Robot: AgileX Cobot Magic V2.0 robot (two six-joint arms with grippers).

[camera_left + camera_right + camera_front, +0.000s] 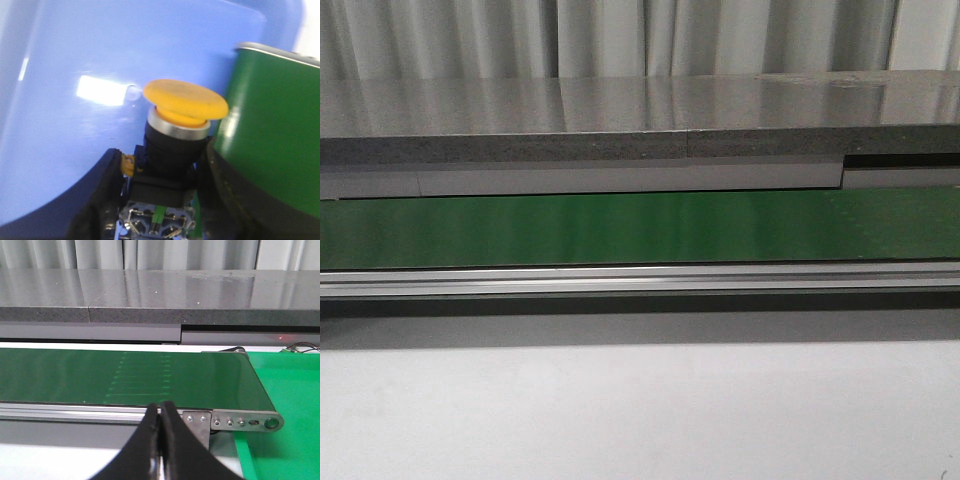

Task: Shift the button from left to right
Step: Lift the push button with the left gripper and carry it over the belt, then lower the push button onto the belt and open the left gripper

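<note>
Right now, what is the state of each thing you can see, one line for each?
button: held between the left gripper's fingers, yellow cap up, above the blue tray.
left gripper: shut on the button.
right gripper: shut, holding nothing.
green conveyor belt: nothing on it; moving or not, cannot tell.
blue tray: visible part holds nothing.

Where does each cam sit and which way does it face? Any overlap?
Front: looks forward over the table at the green conveyor belt; no arms visible.
Left wrist: on the left arm, facing the button clamped in the left gripper, over a blue bin.
Right wrist: faces the belt's end; right gripper shut, empty.
Shared: all see the belt.
</note>
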